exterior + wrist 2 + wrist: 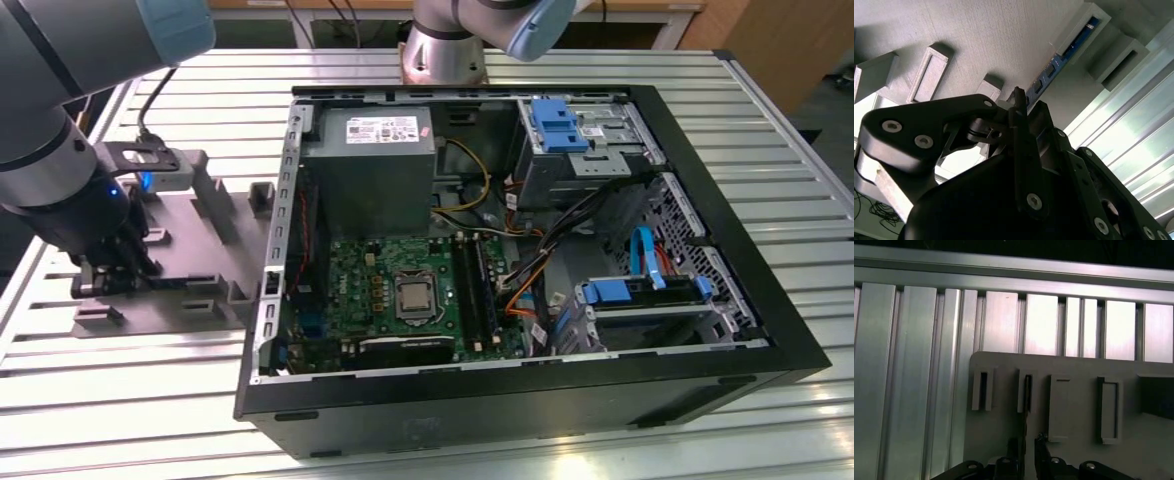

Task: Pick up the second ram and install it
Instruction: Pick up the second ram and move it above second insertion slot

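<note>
Scene: open black desktop computer case (747,335) lying on its side on a ribbed aluminium table (561,68); grey moulded plastic holder with upright posts (200,235) just beside it, on the exterior view's left.

Task's thing: long, thin, dark memory stick (1056,62) standing on edge in the grey holder, one end tucked into a post, the other passing between the jaws. Well apart from the long black motherboard slots (474,285) inside the case.

Gripper: black two-finger gripper (1027,444) low over the holder, jaws a narrow gap apart and straddling the stick, one at each flat face. No squeeze evident.

Step in hand: the grasp, by the look of it. Stick seated in the holder, pick-up not yet done.

Doing it well: centre the stick in the gap. Close evenly on the flat faces, not on an edge or a post. Keep it upright and in line with the slots, so nothing binds or bends.

Arm pose: grey jointed arm (54,150) reaching in from the exterior view's upper left, wrist turned straight down over the holder, clear of the case.
</note>
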`<state>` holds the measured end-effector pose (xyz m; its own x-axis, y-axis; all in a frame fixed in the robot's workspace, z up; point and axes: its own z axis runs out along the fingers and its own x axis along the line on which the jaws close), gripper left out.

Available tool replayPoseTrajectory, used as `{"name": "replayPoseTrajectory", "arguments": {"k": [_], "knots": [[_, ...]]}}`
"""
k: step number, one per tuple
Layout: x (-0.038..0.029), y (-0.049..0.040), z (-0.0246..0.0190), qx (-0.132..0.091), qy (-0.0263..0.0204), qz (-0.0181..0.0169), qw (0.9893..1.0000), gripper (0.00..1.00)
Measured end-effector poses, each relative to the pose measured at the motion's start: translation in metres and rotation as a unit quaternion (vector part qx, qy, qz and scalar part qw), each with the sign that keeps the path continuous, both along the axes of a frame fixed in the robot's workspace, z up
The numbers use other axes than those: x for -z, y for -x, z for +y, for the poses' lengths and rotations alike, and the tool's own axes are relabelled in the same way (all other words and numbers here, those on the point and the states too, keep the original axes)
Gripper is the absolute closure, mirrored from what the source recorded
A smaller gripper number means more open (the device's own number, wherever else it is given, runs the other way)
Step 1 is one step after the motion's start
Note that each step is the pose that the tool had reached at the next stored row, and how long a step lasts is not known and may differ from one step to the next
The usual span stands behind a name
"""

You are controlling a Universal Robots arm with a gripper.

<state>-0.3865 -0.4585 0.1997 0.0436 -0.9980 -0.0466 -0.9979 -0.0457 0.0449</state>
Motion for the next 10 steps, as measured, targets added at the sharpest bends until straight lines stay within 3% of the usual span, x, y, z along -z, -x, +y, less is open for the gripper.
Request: {"name": "replayPoseTrajectory", "arguments": {"k": [9,10], "knots": [[0.0,-0.0002,0.0,0.0,0.0,0.0,1.0,0.74],[0.0001,-0.0002,0.0,0.0,0.0,0.0,1.0,0.81]]}}
